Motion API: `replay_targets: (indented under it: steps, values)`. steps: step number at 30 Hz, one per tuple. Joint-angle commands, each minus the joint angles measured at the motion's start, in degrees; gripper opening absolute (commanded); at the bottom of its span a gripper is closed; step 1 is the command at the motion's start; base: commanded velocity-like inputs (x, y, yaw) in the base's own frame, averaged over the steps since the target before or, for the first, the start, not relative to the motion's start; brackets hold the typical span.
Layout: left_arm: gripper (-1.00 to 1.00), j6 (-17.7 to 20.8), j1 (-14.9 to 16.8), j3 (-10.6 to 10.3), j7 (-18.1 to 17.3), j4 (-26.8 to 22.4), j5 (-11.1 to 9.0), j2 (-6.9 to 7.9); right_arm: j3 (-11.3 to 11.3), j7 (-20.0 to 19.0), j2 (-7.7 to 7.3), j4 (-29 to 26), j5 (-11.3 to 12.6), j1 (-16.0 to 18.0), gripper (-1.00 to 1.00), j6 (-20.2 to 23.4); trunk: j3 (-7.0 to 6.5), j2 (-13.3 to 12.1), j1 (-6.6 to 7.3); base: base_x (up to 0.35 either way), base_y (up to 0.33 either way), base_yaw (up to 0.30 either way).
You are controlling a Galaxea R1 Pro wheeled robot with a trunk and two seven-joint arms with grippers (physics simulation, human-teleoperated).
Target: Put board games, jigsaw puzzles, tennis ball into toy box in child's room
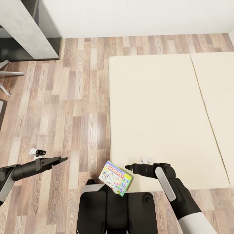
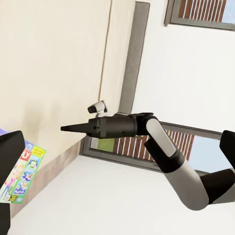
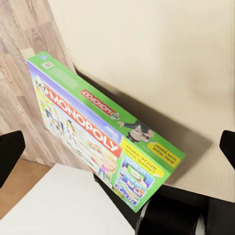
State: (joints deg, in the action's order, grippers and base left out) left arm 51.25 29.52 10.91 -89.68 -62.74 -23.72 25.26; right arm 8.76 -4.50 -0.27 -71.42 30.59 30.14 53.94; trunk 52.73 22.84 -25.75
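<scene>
The right hand (image 1: 128, 167) hangs over the bed's near edge, holding nothing; its wrist view shows the fingertips spread wide; the left hand (image 1: 63, 159) hovers over the wood floor (image 1: 65, 107), and whether it is clenched I cannot tell; the Monopoly board game (image 1: 115, 178) lies tilted at the near corner of the bed (image 1: 156, 110), resting against the robot's base (image 1: 113, 211), between the two hands.

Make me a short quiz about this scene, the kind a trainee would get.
1. True or false: the Monopoly box lies flat in the middle of the bed.
2. Which gripper is nearer the box? A) left gripper B) right gripper
3. Fill in: the floor is made of ____ planks.

Key:
1. False: it sits tilted at the bed's near corner, against the robot's trunk.
2. B
3. wood
</scene>
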Motion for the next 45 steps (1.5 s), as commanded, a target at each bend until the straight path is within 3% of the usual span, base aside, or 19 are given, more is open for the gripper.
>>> replay_targets:
  steps: [1, 45]
  values:
    - [1.0, 0.61, 0.01, -0.01, -0.21, -0.01, 0.01, 0.02, 0.03, -0.3, 0.0, -0.04, -0.54, 0.02, 1.0, 0.2, -0.04, 0.08, -0.04, 0.0, 0.0, 0.0]
    - [1.0, 0.61, 0.01, -0.09, -0.23, -0.01, -0.01, 0.05, 0.04, 0.58, 0.17, 0.04, -0.48, 0.03, 1.0, 0.17, -3.94, 0.08, -0.04, 0.0, 0.0, 0.051]
